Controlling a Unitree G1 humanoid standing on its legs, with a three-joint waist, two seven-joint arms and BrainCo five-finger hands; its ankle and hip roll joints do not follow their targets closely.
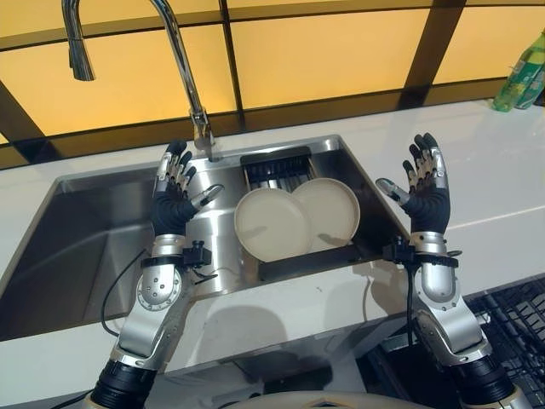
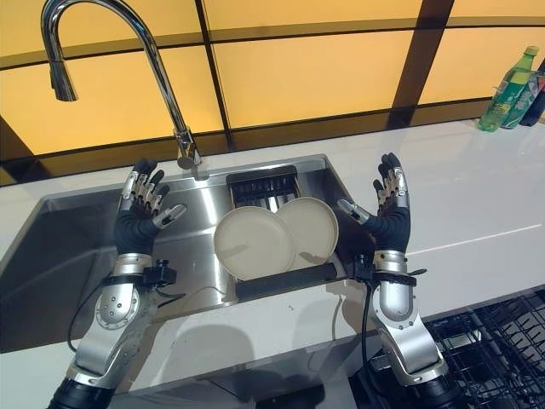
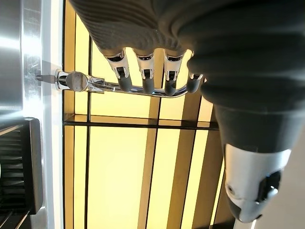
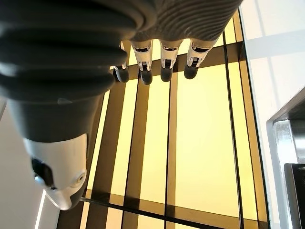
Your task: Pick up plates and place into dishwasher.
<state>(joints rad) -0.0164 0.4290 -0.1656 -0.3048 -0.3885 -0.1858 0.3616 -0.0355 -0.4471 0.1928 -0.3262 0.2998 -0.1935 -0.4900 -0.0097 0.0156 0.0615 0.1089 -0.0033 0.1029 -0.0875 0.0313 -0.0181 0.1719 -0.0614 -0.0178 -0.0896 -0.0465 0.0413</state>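
I see the left robot hand [image 1: 174, 198] and right robot hand [image 1: 425, 192] raised, fingers spread, empty, flanking two overlapping plates [image 1: 294, 220] whose lower edges the sink [image 1: 102, 256] rack hides.

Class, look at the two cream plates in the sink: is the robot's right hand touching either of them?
Apart. In the left eye view the right hand is raised, fingers straight, over the counter beside the sink, with a plain gap of steel rim between it and the nearer plate.

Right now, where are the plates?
Both plates lie overlapping in the sink, right of centre below the faucet, between the two raised hands.
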